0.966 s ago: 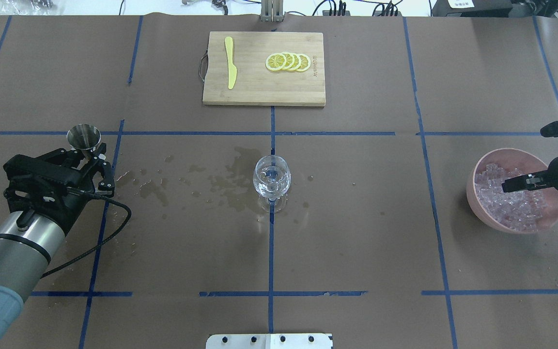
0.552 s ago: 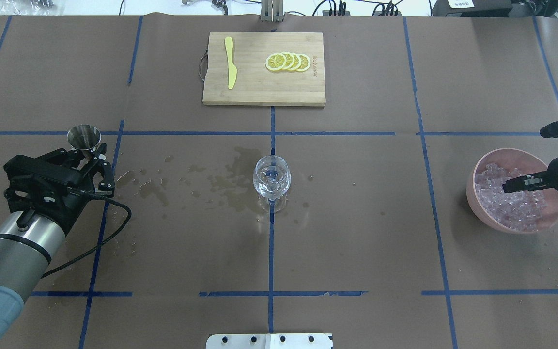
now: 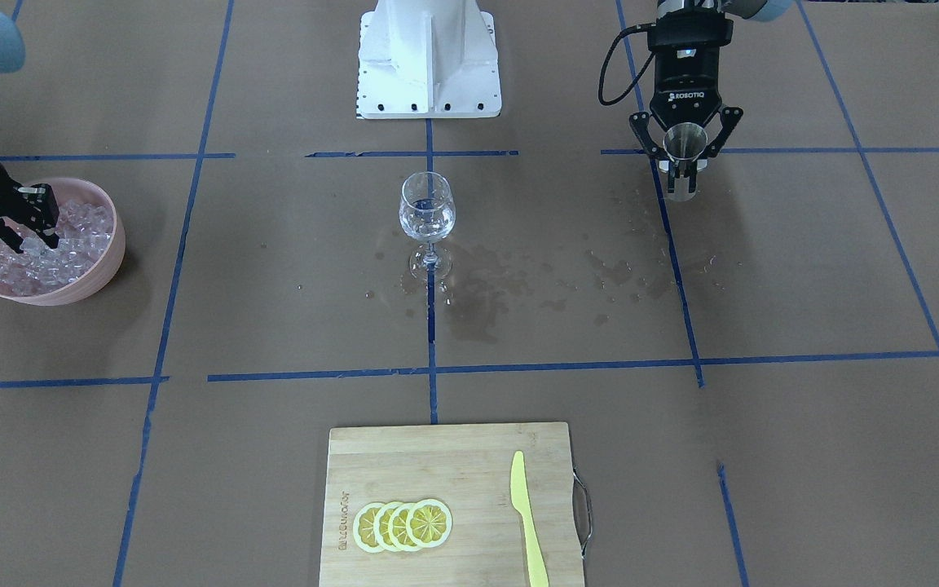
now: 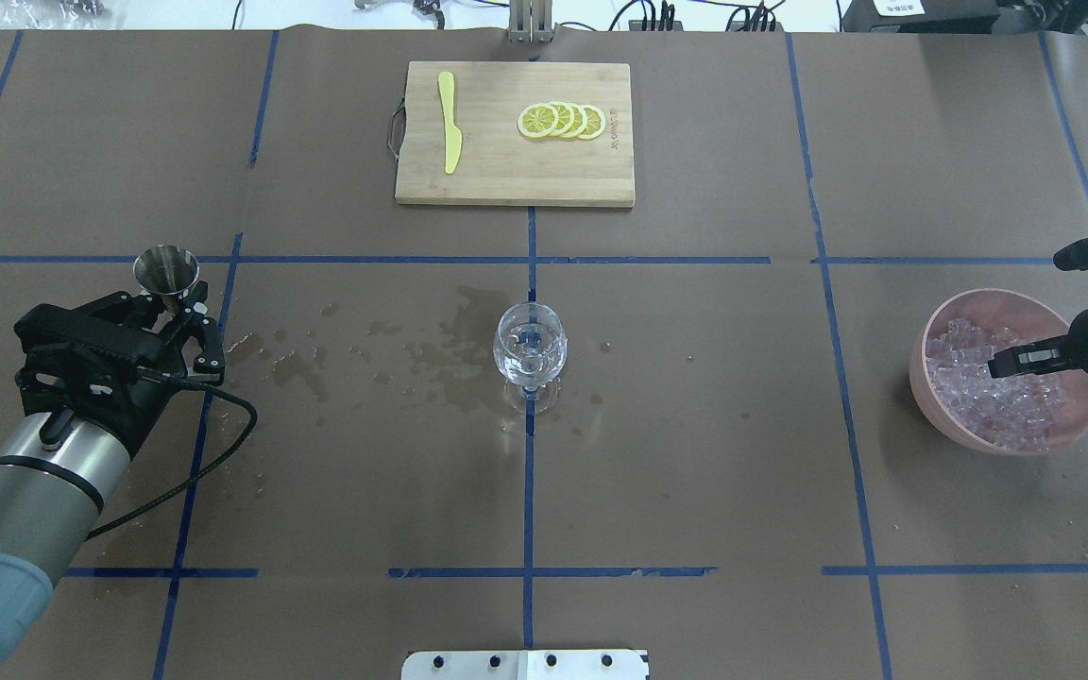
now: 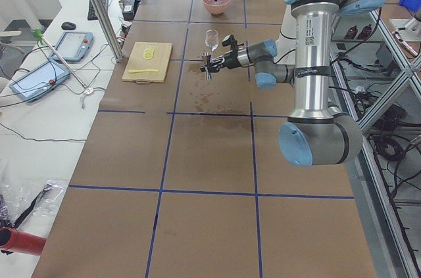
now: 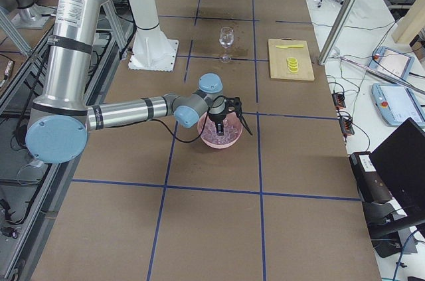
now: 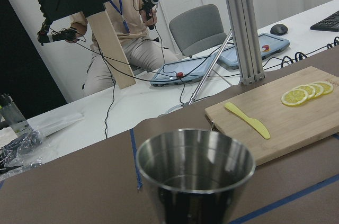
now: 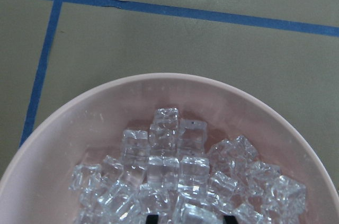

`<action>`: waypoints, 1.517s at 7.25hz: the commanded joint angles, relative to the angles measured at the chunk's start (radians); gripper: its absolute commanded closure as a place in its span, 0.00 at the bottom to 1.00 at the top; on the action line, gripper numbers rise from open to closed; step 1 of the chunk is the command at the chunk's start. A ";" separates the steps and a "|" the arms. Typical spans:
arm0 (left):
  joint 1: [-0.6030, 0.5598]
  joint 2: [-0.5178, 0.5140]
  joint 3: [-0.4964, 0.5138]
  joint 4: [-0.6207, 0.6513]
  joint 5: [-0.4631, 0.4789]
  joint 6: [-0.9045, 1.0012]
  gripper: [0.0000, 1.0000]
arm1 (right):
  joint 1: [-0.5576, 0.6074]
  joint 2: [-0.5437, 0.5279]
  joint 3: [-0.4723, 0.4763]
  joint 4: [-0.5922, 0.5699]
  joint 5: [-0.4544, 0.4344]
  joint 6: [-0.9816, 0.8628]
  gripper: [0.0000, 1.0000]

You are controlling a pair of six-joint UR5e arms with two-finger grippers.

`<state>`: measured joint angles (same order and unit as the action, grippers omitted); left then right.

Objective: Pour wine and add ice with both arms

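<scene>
A wine glass [image 4: 530,349] stands at the table's middle with a little clear wine [image 3: 426,224] in its bowl. My left gripper [image 4: 174,307] is shut on a steel jigger [image 4: 166,269], upright and raised at the table's left; it fills the left wrist view [image 7: 196,171]. My right gripper [image 4: 997,362] is open, tips down among the ice cubes [image 4: 1007,406] in the pink bowl [image 4: 1007,295] at the right. In the right wrist view the ice [image 8: 175,171] lies heaped, with both fingertips [image 8: 152,217] apart at the bottom edge.
A wooden cutting board [image 4: 506,179] at the far middle carries lemon slices [image 4: 563,121] and a yellow knife [image 4: 450,123]. Dark wet stains [image 4: 464,349] spread on the brown paper left of the glass. The white pedestal [image 3: 429,57] stands at the robot's side.
The left gripper and the jigger have come down very slightly. The right gripper has closed partway over the ice. The glass has not moved.
</scene>
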<state>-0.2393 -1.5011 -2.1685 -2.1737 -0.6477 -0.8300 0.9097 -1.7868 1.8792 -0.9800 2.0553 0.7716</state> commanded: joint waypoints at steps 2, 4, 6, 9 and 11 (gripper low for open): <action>0.000 -0.001 0.003 0.000 0.000 0.000 1.00 | 0.000 -0.003 -0.002 -0.003 0.000 0.000 0.49; 0.000 -0.002 0.003 0.000 0.000 0.000 1.00 | 0.000 -0.003 -0.002 -0.003 0.000 0.000 0.68; 0.002 -0.002 0.004 0.000 0.000 0.000 1.00 | 0.001 -0.005 0.000 -0.005 -0.004 -0.003 1.00; 0.002 -0.010 0.009 0.000 0.000 -0.001 1.00 | 0.009 -0.038 0.082 -0.008 0.011 -0.006 1.00; 0.002 -0.011 0.073 -0.055 -0.001 -0.059 1.00 | 0.064 -0.056 0.124 -0.009 0.075 -0.003 1.00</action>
<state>-0.2378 -1.5113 -2.1333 -2.1913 -0.6483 -0.8521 0.9353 -1.8328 1.9797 -0.9887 2.0887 0.7668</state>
